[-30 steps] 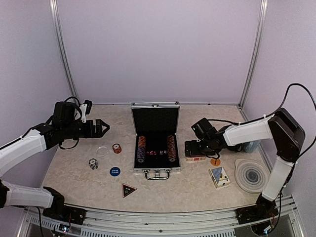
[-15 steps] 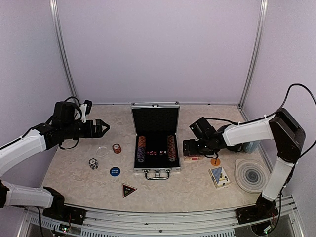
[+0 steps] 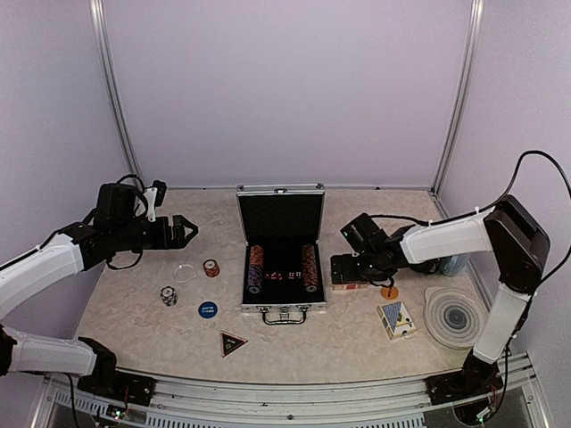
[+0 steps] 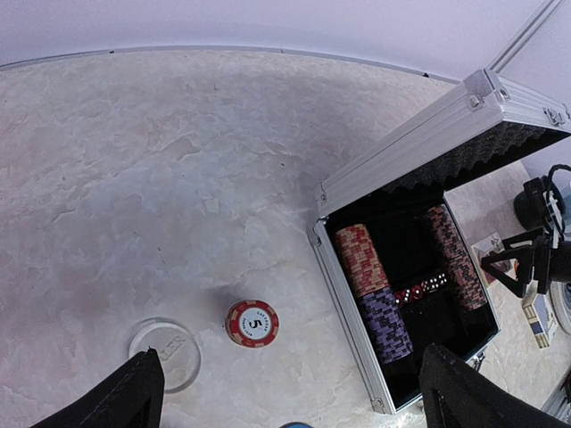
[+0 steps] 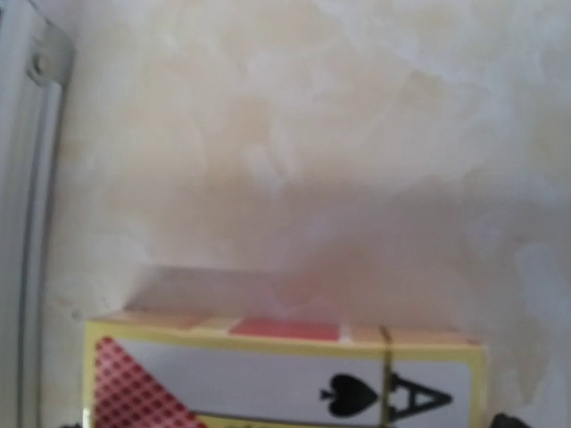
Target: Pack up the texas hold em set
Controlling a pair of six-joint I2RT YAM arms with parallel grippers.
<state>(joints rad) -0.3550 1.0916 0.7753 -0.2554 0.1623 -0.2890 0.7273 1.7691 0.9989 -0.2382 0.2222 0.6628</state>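
Observation:
The silver case (image 3: pixel 281 309) lies open mid-table, with chip rows (image 4: pixel 373 283) and red dice in its black inside. My left gripper (image 3: pixel 183 230) hovers open above a red chip (image 4: pixel 252 323) and a clear round button (image 4: pixel 165 354). My right gripper (image 3: pixel 343 267) is down low, just right of the case, jaws wide over the red card deck (image 3: pixel 351 285). That deck (image 5: pixel 285 379) fills the bottom of the right wrist view, lying on the table. The blue deck (image 3: pixel 395 319), an orange button (image 3: pixel 389 292), a blue button (image 3: pixel 207 309), a dark chip stack (image 3: pixel 169 295) and the black triangle (image 3: pixel 233 343) also lie loose.
A round grey ringed coaster (image 3: pixel 455 316) sits at the right front. A pale-blue mug (image 3: pixel 457 264) stands behind the right arm. The case's lid (image 3: pixel 280 214) stands upright. The case's metal edge (image 5: pixel 27 223) runs along the left of the right wrist view.
My right gripper has crept a little left, and the red deck has shifted left with it. The left arm and the other loose pieces have not moved.

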